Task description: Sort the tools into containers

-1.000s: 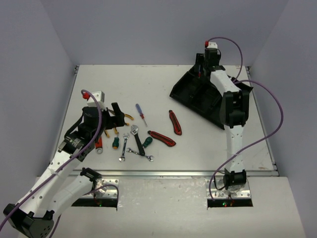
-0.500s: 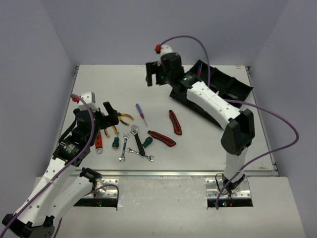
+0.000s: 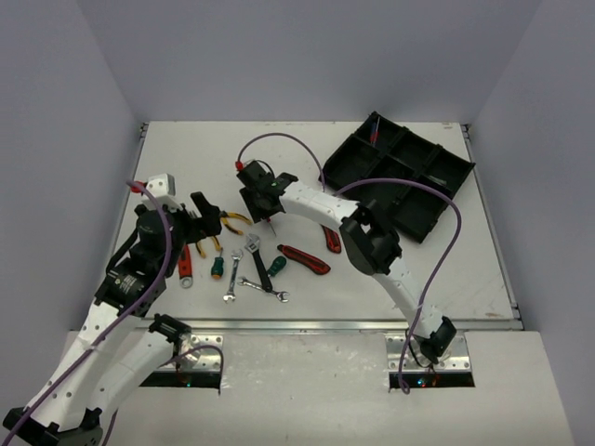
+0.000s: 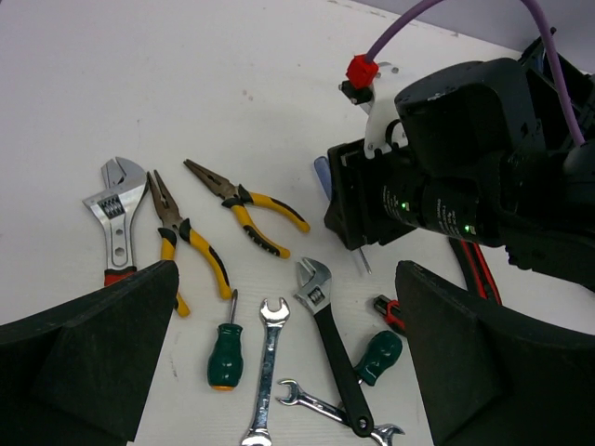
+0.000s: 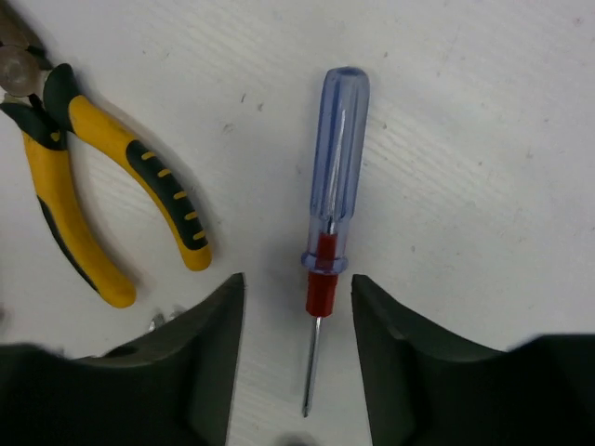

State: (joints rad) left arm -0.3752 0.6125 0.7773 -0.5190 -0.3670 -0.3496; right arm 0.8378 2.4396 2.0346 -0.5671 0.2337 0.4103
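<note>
The right claw stood part open, holding nothing, fingers either side of the blue-handled screwdriver lying flat on the tabletop; it seemed centred, so closing on the red collar should lift it level

The right gripper is no longer working over the black tray at the upper right of the top view. It is now hanging near the centre, its jaws standing apart on both sides of the blue and red screwdriver. The tray is now showing all its compartments. The left gripper is sitting slightly further left, uncovering the yellow pliers.
</note>
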